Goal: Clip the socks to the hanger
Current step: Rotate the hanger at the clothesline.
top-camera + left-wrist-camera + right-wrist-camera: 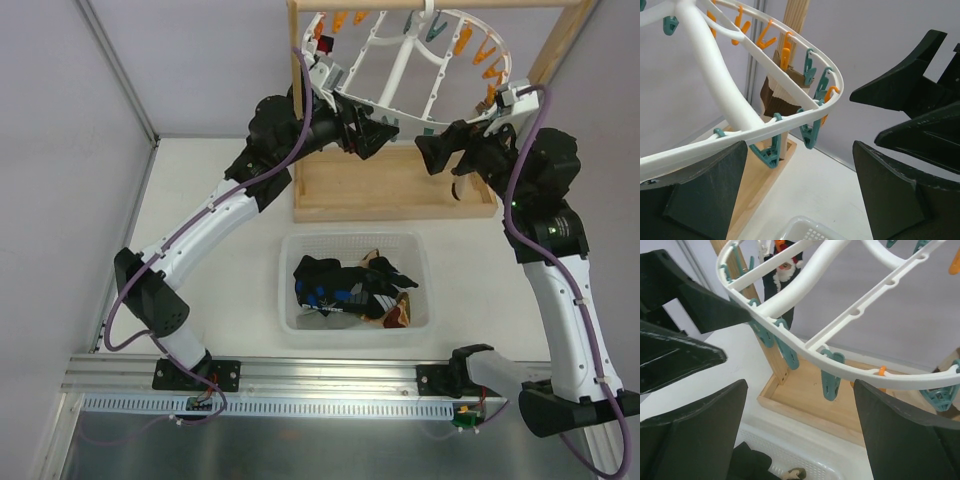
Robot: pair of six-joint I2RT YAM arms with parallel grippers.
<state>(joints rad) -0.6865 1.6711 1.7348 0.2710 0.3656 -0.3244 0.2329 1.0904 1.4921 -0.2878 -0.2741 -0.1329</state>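
Observation:
The white oval hanger [400,62] hangs from the wooden frame, with orange and teal clothespins round its ring. My left gripper [376,130] is open and empty just under the ring's near left side; in the left wrist view [799,165] the ring [765,131] runs over the left finger. My right gripper [441,150] is open and empty under the near right side; in its own view [800,390] teal pins [831,380] dangle ahead. A brown-and-cream striped sock [780,97] and a dark Santa-patterned sock [782,275] hang clipped. Other socks [345,285] lie in the basket.
The white mesh basket [420,305] stands in front of the wooden stand's base tray [390,190]. The stand's post [795,22] rises behind the ring. The two grippers face each other closely under the hanger; the right one shows in the left wrist view [910,95].

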